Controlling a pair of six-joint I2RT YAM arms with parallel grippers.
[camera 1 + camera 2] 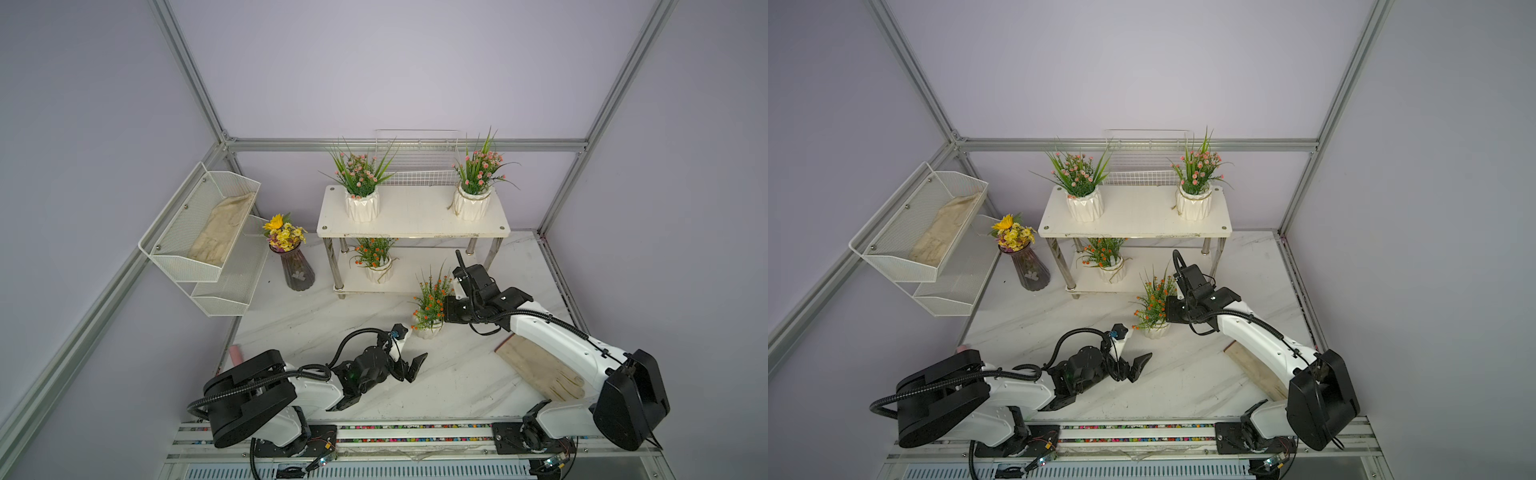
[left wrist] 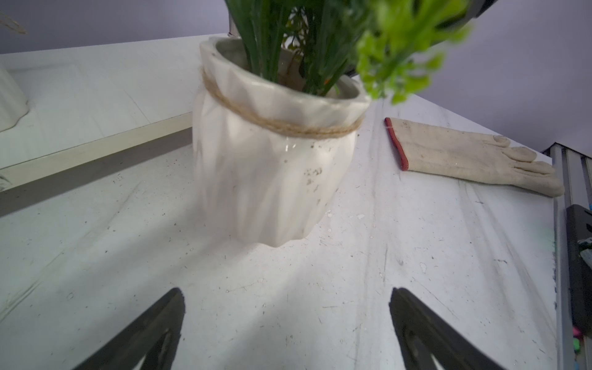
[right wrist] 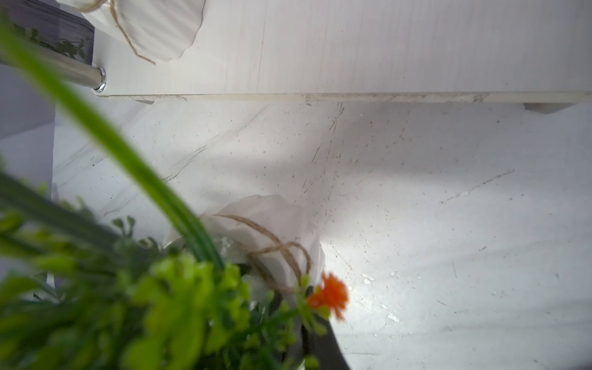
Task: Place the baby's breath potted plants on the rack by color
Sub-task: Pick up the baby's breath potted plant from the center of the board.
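The white two-tier rack (image 1: 415,216) stands at the back of the table. Two pink baby's breath potted plants (image 1: 360,195) (image 1: 473,195) sit at the ends of its top board. One orange plant (image 1: 376,264) stands on the lower board. A second orange plant (image 1: 430,305) is in front of the rack, its pot (image 2: 275,166) tilted. My right gripper (image 3: 298,320) is shut on it at the pot's rim, half hidden by foliage. Just in front of that pot, my left gripper (image 1: 413,368) hangs open over the table with nothing between its fingers.
A yellow bouquet in a dark vase (image 1: 295,266) stands left of the rack. White mesh wall baskets (image 1: 203,232) hang at the left, a glove in the upper one. A wire grid basket (image 1: 415,166) is behind the rack. Another glove (image 1: 540,368) lies under my right arm.
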